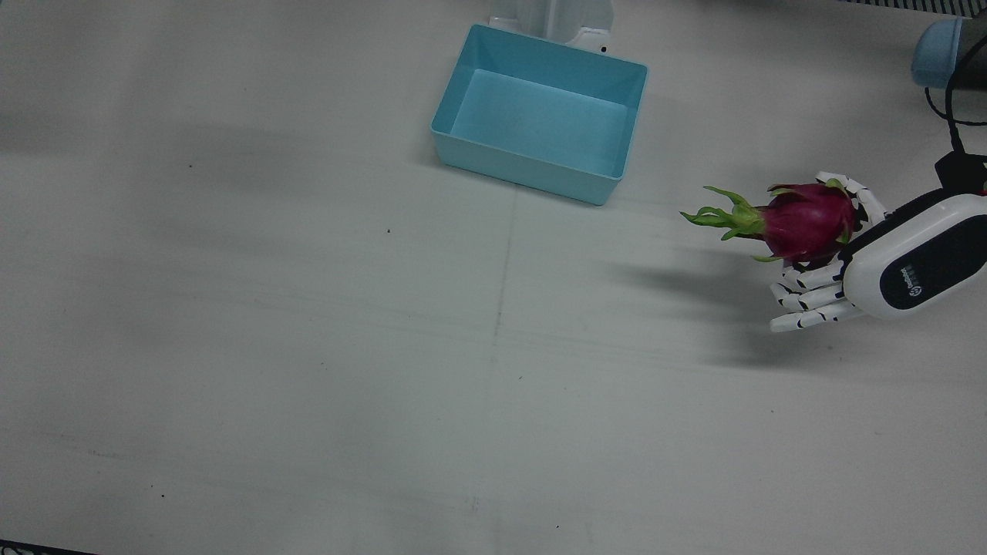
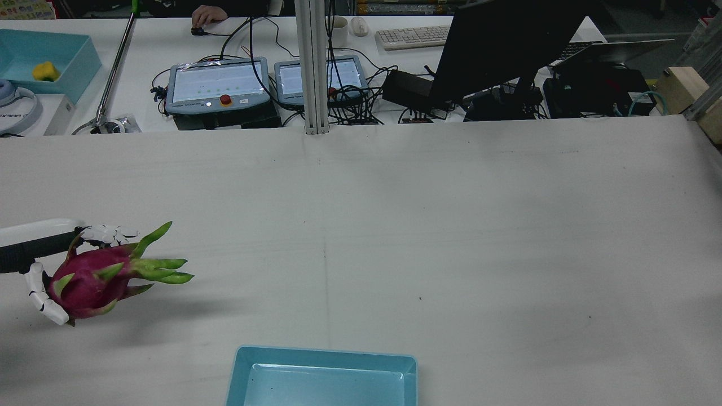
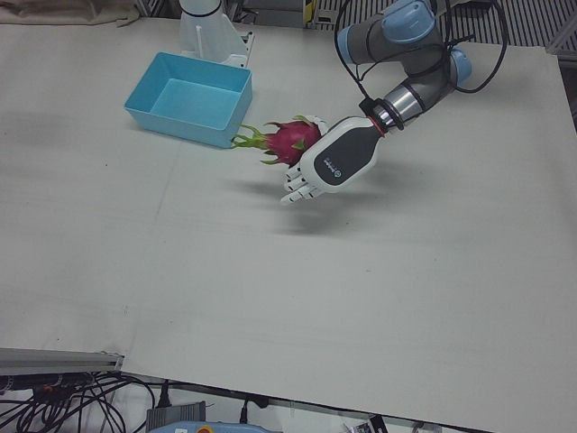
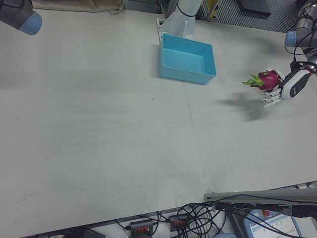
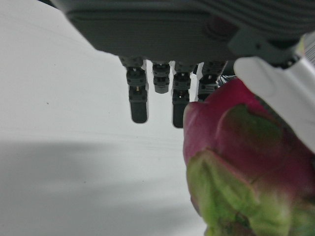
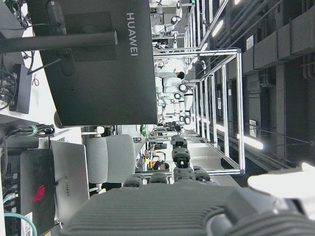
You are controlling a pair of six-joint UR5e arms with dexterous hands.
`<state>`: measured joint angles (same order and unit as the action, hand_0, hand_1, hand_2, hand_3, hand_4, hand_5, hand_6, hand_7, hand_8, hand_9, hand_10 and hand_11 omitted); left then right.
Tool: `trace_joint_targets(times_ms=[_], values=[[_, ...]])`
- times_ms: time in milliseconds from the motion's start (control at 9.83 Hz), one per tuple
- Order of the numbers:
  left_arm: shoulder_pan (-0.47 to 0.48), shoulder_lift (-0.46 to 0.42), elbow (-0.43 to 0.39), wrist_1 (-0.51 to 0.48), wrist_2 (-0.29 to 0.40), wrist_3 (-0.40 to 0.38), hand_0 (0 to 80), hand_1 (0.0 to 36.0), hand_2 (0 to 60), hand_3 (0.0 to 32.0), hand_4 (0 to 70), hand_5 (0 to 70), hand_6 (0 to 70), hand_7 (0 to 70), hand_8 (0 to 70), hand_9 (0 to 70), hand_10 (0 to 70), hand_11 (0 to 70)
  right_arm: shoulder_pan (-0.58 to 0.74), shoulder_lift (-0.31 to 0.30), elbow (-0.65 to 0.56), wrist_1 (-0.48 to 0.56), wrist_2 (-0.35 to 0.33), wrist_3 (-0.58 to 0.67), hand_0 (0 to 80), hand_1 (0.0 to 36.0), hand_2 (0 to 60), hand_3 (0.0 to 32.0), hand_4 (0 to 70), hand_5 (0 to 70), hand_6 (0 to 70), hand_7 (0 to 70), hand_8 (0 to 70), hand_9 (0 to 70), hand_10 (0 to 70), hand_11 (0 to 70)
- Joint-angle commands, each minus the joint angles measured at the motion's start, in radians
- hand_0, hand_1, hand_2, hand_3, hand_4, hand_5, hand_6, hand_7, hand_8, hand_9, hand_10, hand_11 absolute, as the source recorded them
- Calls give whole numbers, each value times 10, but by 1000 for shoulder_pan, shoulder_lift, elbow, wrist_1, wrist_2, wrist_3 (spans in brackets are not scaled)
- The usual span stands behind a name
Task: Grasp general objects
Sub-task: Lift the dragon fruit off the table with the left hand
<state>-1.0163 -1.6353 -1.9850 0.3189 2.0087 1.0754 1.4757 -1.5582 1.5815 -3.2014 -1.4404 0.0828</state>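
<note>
A magenta dragon fruit (image 1: 806, 222) with green scales is held in my left hand (image 1: 864, 266), clear of the white table, with its shadow below. Its green tip points toward the table's middle. The white fingers (image 1: 810, 297) wrap around the fruit's body. The fruit shows in the rear view (image 2: 90, 285) at the far left, in the left-front view (image 3: 290, 142), the right-front view (image 4: 270, 79) and close up in the left hand view (image 5: 241, 147). My right hand (image 6: 172, 196) shows only in its own view, raised, fingers apart and holding nothing.
A light blue bin (image 1: 540, 166), with nothing in it, stands near the robot's edge of the table; it shows in the left-front view (image 3: 180, 122) right beside the fruit's tip. The right arm's elbow (image 4: 17, 15) is at the far corner. Operator desks with screens (image 2: 217, 84) lie beyond the table.
</note>
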Motion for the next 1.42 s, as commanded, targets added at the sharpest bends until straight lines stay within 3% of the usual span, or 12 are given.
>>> trace_joint_targets(times_ms=[0, 203, 407, 814, 1322], values=[[-4, 5, -5, 71, 65, -95, 578, 320, 600, 0, 700, 614, 205, 393, 60, 121, 186, 286, 0, 1, 0, 0, 0, 0, 0, 0, 0, 0, 0, 0, 0, 0, 0, 0, 0, 0], [-4, 11, -11, 77, 109, -170, 606, 344, 600, 0, 700, 652, 209, 404, 65, 128, 180, 279, 0, 0, 0, 0, 0, 0, 0, 0, 0, 0, 0, 0, 0, 0, 0, 0, 0, 0], [-1, 12, -88, 130, 119, -183, 631, 360, 600, 0, 700, 700, 237, 426, 86, 152, 206, 318, 0, 0, 0, 0, 0, 0, 0, 0, 0, 0, 0, 0, 0, 0, 0, 0, 0, 0], [8, 12, -187, 135, 119, -316, 642, 360, 600, 0, 700, 700, 271, 448, 106, 175, 254, 387, 0, 0, 0, 0, 0, 0, 0, 0, 0, 0, 0, 0, 0, 0, 0, 0, 0, 0], [60, 11, -288, 135, 90, -443, 714, 360, 600, 0, 700, 700, 316, 488, 125, 196, 282, 426, 0, 0, 0, 0, 0, 0, 0, 0, 0, 0, 0, 0, 0, 0, 0, 0, 0, 0]])
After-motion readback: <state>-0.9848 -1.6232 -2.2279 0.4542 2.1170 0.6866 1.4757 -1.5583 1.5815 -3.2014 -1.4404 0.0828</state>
